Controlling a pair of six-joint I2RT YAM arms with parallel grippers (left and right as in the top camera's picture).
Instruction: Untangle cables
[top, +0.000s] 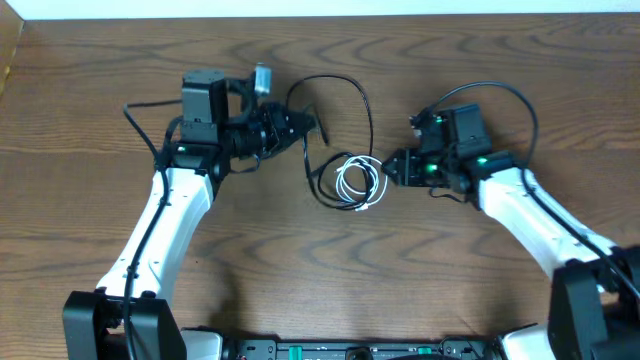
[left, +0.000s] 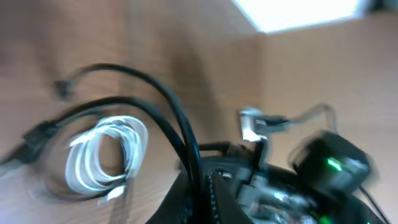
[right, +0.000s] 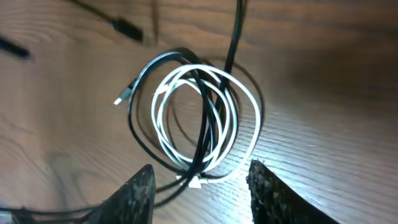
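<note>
The left gripper (top: 312, 128) is clamped shut on the black cable (top: 371, 120). The right gripper (right: 200, 169) hangs open over the white cable (right: 249, 102), which lies coiled with the black one between them. I'd pinch 1 white strand only, then draw apart slowly.

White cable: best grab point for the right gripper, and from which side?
Grip the white cable on the arc at the right of the right wrist view, where a single strand bows out from the other loops. Drop the open right gripper from above, jaws across the strand. The black cable crosses the coil's middle and left, so pinching there likely catches both.
</note>
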